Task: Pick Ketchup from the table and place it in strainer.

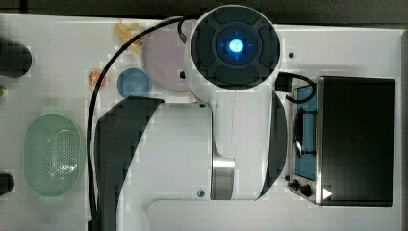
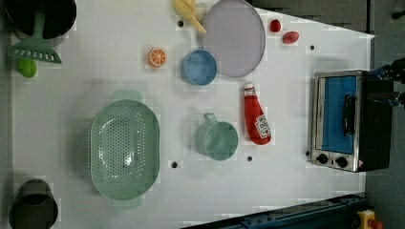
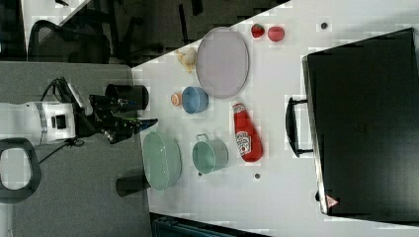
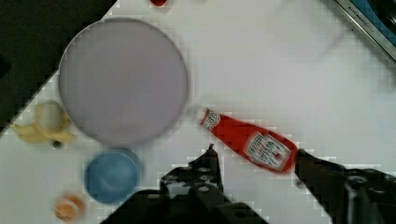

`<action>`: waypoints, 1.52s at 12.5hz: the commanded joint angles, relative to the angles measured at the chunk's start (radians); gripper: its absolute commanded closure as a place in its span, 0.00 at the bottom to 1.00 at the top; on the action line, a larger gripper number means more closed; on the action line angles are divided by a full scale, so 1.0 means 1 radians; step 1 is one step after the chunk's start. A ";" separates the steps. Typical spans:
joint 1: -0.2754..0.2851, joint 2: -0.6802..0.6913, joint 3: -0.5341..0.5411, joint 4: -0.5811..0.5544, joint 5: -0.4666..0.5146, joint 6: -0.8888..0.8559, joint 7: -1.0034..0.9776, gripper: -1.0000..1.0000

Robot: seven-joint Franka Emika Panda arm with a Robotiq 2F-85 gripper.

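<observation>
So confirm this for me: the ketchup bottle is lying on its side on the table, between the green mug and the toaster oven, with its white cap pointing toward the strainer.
Wrong on the cap. In the left view the ketchup bottle lies between the green mug and the toaster oven, but its cap points toward the lilac plate, not the strainer.

- In the top view, the arm (image 1: 231,110) covers the middle of the table, so we cannot see the ketchup bottle or the green mug beneath it; the plate (image 1: 166,62) and blue bowl (image 1: 133,83) are partly covered.
- The wrist view cuts off the gripper (image 4: 256,161) fingers at its edge, and the toaster oven (image 4: 369,23) at a corner.
- We cannot read the bottle's label (image 2: 263,127).
</observation>
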 commanded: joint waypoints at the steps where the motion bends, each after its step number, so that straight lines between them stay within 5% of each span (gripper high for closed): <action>1: -0.092 -0.168 0.025 -0.014 0.026 -0.174 -0.063 0.21; 3: -0.091 -0.161 0.027 -0.024 0.026 -0.169 -0.076 0.00; 10: -0.087 -0.046 0.054 -0.157 0.026 -0.093 -0.319 0.00; 19: -0.085 0.035 0.080 -0.487 0.026 0.385 -0.968 0.00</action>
